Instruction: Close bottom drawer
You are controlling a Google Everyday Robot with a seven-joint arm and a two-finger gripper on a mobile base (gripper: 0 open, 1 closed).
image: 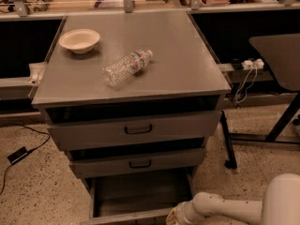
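Speckled floor (pixel 42 191) fills the bottom of my view, and my white arm (pixel 225 209) reaches in over it from the lower right. The hand (pixel 174 215) sits at the very bottom edge, right by the front panel of the bottom drawer (pixel 140 193), toward the panel's right end. I cannot tell whether the hand is open or closed, or whether it touches the panel. The bottom drawer is pulled well out, showing its grey inside. Above it are the middle drawer (pixel 108 165) and top drawer (pixel 93 132), each with a dark gap over its front. Further back on the worktop (pixel 187 74), a clear bottle (pixel 125 67) lies on its side near the middle. A pale bowl (pixel 79 40) sits by the far left corner.
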